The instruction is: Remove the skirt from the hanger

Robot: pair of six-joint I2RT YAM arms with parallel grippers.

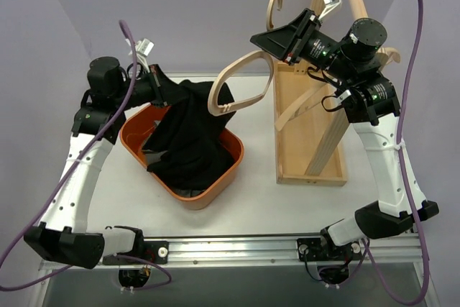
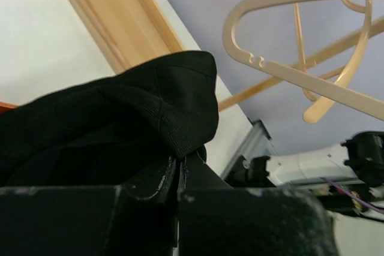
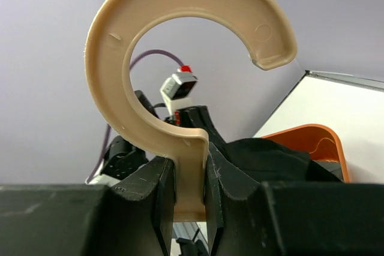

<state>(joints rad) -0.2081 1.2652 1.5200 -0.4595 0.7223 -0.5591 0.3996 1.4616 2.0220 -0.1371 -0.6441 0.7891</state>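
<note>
Bright, even light, soft shadows; wrist views blur along their bottom edge

A bin (image 1: pixel 215 192) sat on the table (image 1: pixel 273 206), left of centre. The skirt (image 1: pixel 188 134) lay heaped in it, reaching over its far rim to the left gripper (image 1: pixel 159 84). The hanger (image 1: pixel 233 68) hung above the bin's far right corner, its hook in the right gripper (image 1: pixel 277 48). A wooden rack (image 1: pixel 298 141) stood to the right.

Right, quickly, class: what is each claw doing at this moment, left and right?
Left claw: closed, pinching a fold of the black skirt.
Right claw: closed on the stem of the hanger, just below its hook.
</note>
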